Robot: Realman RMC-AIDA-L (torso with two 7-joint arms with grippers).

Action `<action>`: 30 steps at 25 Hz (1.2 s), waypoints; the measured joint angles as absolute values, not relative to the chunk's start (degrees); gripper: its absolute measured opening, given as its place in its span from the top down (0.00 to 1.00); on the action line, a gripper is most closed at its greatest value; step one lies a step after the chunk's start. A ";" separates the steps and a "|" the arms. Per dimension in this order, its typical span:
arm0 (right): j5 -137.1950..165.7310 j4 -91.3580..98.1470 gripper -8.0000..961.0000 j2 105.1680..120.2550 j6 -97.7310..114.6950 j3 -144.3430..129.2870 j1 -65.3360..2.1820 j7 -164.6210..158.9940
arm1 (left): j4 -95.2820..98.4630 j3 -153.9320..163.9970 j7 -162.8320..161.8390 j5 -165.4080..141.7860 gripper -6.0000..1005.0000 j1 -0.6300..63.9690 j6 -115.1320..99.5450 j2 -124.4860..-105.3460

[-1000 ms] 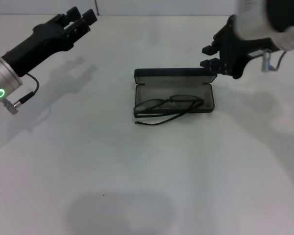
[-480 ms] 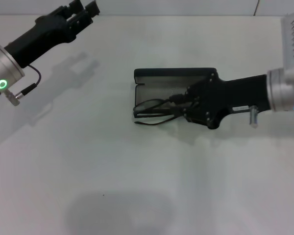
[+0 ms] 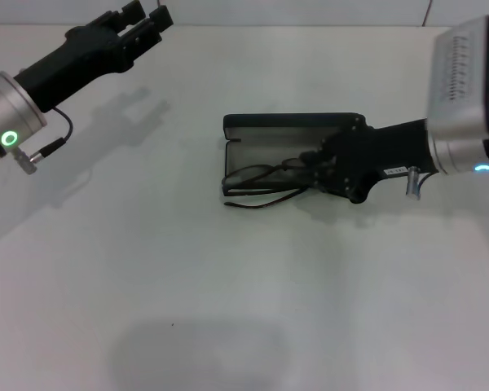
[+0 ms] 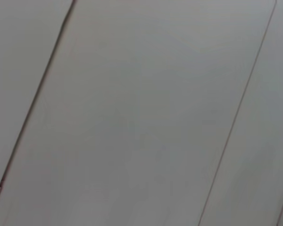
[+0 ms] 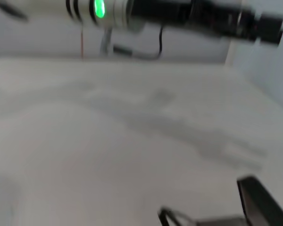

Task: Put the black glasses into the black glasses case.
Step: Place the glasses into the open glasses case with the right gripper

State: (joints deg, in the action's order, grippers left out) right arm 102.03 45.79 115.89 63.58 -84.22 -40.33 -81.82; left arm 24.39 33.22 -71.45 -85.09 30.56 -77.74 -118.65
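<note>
Black glasses case [image 3: 289, 130] lies open on the white worktop [image 3: 228, 293], its lid standing up along the far edge, exactly where it was half a second ago. Right hand [image 3: 319, 167], which a second ago hung above the case's right far corner, has come down into the case's right end and now sits slightly farther from the case's left end than half a second ago; whether its fingers are clenched I cannot tell. Left hand [image 3: 143, 20] hangs raised, well apart from the case, beyond its left far corner, and looks released. Black glasses [image 3: 257, 181] lie half in the case, one temple arm trailing over its near left edge, their right end meeting the right hand.
</note>
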 joint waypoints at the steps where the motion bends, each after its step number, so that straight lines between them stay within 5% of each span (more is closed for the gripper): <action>1: 104.79 46.43 0.78 116.00 62.98 -84.56 -40.79 -83.79 | 24.38 33.22 -71.40 -85.10 0.40 30.69 -77.74 -118.64; 30: 108.00 52.35 0.78 116.19 45.91 -100.31 -40.53 -87.59 | 24.26 33.22 -70.13 -85.17 0.40 31.21 -77.56 -118.64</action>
